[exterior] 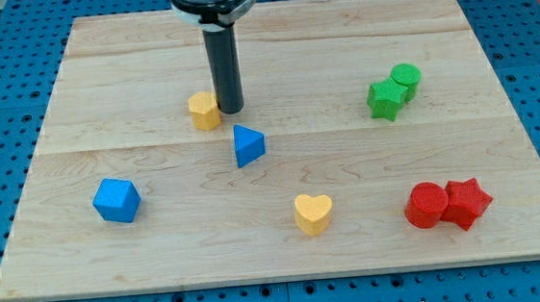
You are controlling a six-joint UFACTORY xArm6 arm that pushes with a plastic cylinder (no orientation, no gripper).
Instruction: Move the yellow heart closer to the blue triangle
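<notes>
The yellow heart [313, 212] lies on the wooden board toward the view's bottom, right of centre. The blue triangle [247, 144] sits near the middle of the board, up and to the left of the heart, with a clear gap between them. My tip [231, 110] rests just above the blue triangle and right beside a yellow hexagon block [204, 110], touching or nearly touching its right side.
A blue cube lies at the view's left. A green star [383, 100] and green cylinder [405, 79] stand together at the upper right. A red cylinder [427, 204] and red star [466, 202] sit at the lower right. The board's edge [280, 274] runs along the bottom.
</notes>
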